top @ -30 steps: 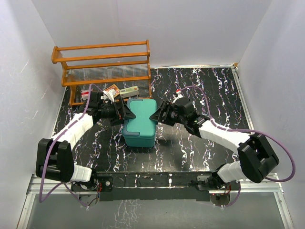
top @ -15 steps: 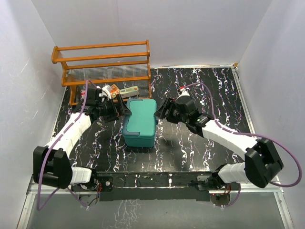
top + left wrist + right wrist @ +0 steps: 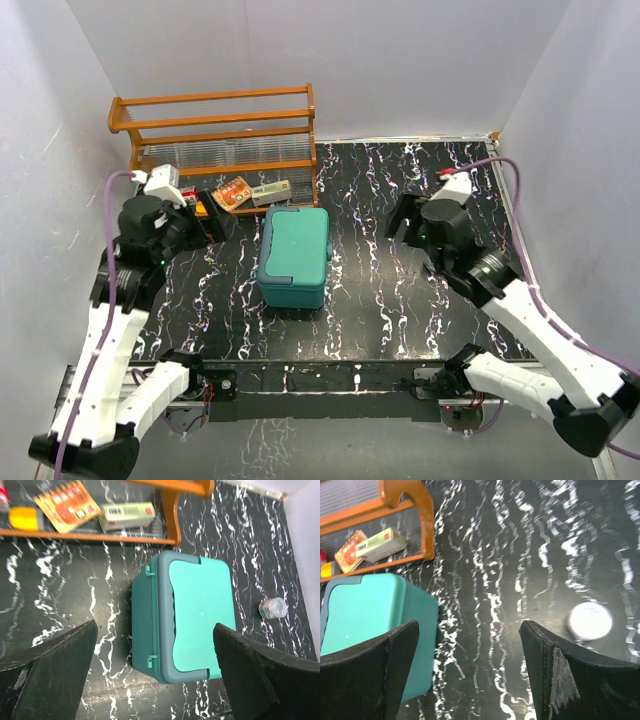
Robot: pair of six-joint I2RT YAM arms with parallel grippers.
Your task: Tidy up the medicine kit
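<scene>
Medicine kit (image 3: 293, 257) sits mid-table with its lid down. Bare marbled table (image 3: 380, 310) gives room along its left, right and near sides. The back side is tight: the corner post of the wooden rack (image 3: 215, 140) stands just beside the kit's far edge. An orange booklet (image 3: 64, 505) and a small carton (image 3: 127, 515) crowd the rack's bottom level. A small clear bottle (image 3: 590, 621) stands alone right of the kit, apart from it. Left gripper (image 3: 222, 228) and right gripper (image 3: 397, 218) flank the kit without touching it, jaws wide.

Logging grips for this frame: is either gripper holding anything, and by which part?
Nothing is held. The left gripper and the right gripper are both open and apart from the medicine kit between them.
</scene>
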